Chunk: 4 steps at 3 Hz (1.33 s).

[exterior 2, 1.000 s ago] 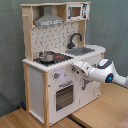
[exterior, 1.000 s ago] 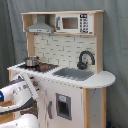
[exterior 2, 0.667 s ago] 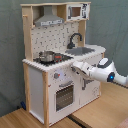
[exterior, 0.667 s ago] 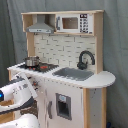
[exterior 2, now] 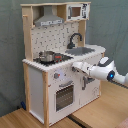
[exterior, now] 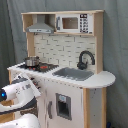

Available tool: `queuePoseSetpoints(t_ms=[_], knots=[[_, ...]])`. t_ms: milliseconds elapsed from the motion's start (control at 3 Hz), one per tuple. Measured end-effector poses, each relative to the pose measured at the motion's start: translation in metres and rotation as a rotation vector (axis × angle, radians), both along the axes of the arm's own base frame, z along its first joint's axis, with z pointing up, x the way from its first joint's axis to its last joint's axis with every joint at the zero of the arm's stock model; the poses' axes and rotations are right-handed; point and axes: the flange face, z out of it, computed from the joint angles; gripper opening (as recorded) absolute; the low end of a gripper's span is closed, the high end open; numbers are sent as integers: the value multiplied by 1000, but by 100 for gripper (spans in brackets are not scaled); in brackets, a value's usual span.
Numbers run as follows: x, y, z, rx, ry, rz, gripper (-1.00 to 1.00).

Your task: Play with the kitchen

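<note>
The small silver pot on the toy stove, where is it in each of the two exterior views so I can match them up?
First exterior view: the silver pot sits at centre left, on the stovetop, left of the grey sink.
Second exterior view: the pot sits left of centre, on the stovetop, lower left of the sink.
Shared landmark: the black faucet behind the sink.

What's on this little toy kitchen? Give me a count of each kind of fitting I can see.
Faucet: 1
Sink: 1
Metal pot on the stovetop: 1
Hood: 1
Microwave: 1
Windowed oven door: 1
Total: 6, all on the kitchen
</note>
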Motion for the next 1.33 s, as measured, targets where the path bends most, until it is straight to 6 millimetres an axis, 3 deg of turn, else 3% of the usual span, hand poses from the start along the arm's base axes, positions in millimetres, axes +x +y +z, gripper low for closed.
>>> queuePoseSetpoints(t_ms=[333, 1000, 1333], knots=[[0, 0, 0, 2, -1, 0, -100], [0, 5, -1, -20, -9, 6, -100], [0, 5, -1, -138, -14, 16, -100]])
